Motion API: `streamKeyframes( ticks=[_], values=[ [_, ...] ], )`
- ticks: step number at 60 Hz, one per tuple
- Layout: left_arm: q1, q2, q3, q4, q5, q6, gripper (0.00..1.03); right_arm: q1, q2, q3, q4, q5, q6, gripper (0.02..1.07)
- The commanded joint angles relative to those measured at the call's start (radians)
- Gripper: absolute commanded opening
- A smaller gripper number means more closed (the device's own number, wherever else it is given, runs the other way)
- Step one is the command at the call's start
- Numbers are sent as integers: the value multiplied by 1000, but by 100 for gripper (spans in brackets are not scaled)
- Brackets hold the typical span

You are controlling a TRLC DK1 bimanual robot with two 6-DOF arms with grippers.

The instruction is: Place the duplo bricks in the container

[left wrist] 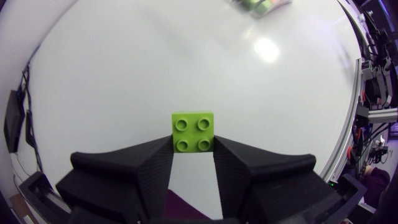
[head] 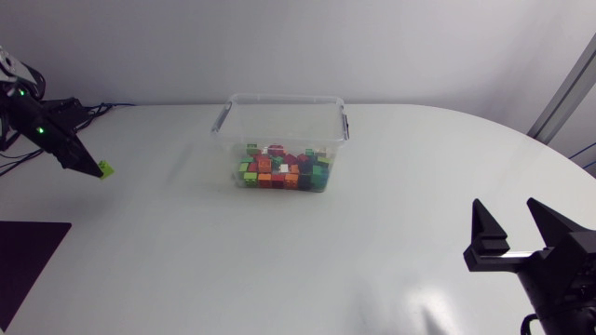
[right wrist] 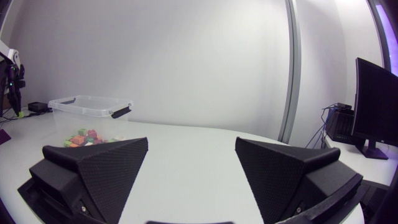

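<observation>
- One green brick [left wrist: 193, 132] is pinched by the left gripper [left wrist: 193, 154], well apart from the container [head: 282, 98].
- Next, I judge: carry it above the container, then release.
- The right gripper [head: 510, 223] is spread, empty.

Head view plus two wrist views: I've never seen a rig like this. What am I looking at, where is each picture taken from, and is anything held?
This is a two-armed robot at a white table. The head view looks down from above. Each wrist view comes from a camera on one arm, looking past its own black two-fingered gripper. The left gripper is shut on a lime green brick, pinched from both sides. The right gripper is open and empty. Mid-table stands a clear plastic container with many coloured bricks already in it.
</observation>
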Motion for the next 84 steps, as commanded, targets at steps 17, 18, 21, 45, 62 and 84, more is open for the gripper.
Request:
streamKeyframes(
  ticks=[17, 18, 21, 45, 62, 84],
  values=[
    [-290, -307, -185, 53, 78, -296, 22, -3, -4, -16, -8, -7, -17, 103],
    [-298, -307, -185, 56, 78, -305, 22, -3, -4, -16, -8, -7, -17, 103],
    [-350, -309, -190, 93, 78, -370, 22, -3, -4, -17, -8, -7, -17, 103],
    [-606, -267, -118, 380, 16, -710, 22, -3, -4, -16, -8, -7, -17, 103],
    [-679, -211, -36, 553, -22, -907, 22, -3, -4, -16, -8, -7, -17, 103],
    [-749, -62, 37, 759, -137, -1000, 24, -3, -4, -16, -8, -7, -17, 103]
  ],
)
